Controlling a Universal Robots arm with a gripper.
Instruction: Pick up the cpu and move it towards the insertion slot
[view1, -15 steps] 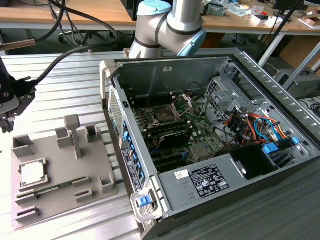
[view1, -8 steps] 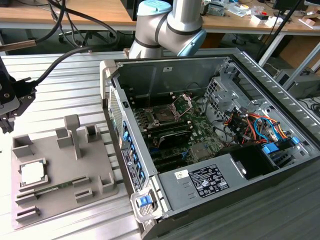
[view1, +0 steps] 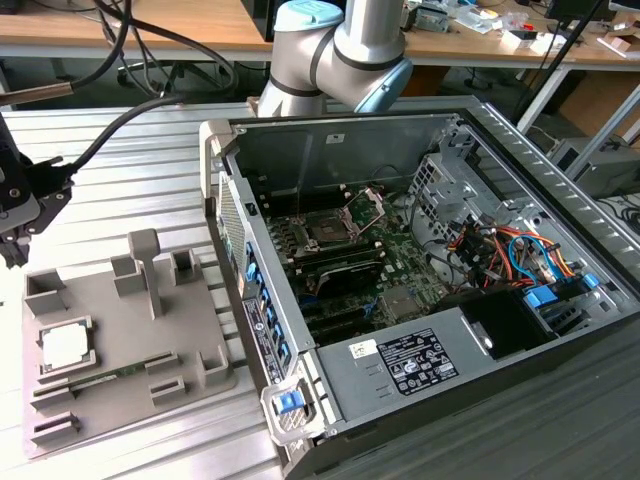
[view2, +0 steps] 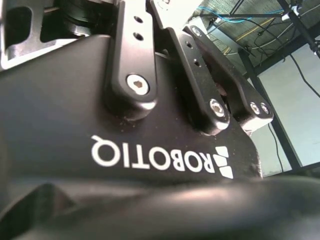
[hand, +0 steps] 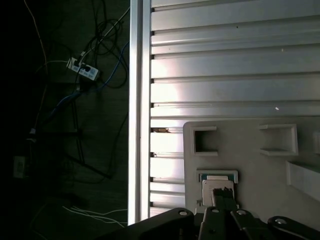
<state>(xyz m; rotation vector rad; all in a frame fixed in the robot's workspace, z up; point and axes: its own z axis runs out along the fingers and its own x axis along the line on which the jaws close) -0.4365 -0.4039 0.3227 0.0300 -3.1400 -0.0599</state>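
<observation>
Cpu (view1: 65, 345): flat in a recess of the grey fixture plate (view1: 100, 315), pale top up.
Gripper (hand: 223, 199): above the fixture; closed, holding nothing.
Bearing: in the first wrist view, we judge the cpu directly beneath it.
Axis: square, none longer; edges run with the fixture's.
Insertion slot (view1: 325, 228): inside the open computer case (view1: 330, 150), well apart, to the exterior view's right.

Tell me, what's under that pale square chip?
The cpu sits nested in the grey fixture plate, which lies on the ribbed metal table. The plate's surface directly beneath the chip is hidden.
</observation>
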